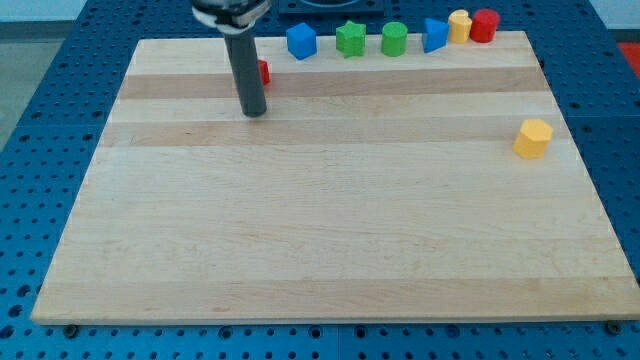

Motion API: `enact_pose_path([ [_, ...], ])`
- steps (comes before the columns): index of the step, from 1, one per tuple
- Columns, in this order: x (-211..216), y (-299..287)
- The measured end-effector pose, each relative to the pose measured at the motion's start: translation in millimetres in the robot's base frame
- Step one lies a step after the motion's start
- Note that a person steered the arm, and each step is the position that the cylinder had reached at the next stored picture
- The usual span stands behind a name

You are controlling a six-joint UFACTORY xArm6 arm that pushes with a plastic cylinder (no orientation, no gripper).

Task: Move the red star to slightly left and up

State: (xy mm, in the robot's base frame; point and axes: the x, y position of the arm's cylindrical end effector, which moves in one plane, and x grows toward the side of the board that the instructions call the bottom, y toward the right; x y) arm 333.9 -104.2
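Note:
The red star (pixel 264 72) lies near the view's top left of the wooden board (pixel 320 220), mostly hidden behind my rod, so only a small red edge shows. My tip (pixel 254 111) rests on the board just below and slightly left of that red block, very close to it; whether they touch cannot be told.
A row of blocks lines the board's top edge: a blue cube (pixel 301 41), a green star (pixel 351 39), a green cylinder (pixel 394 39), a blue triangle (pixel 434 35), a yellow block (pixel 459 25) and a red cylinder (pixel 484 25). A yellow hexagon (pixel 533 138) sits at the right.

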Motion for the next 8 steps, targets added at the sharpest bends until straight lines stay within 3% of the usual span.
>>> enact_pose_path([
  [7, -57.8, 0.0],
  [8, -27.6, 0.0],
])
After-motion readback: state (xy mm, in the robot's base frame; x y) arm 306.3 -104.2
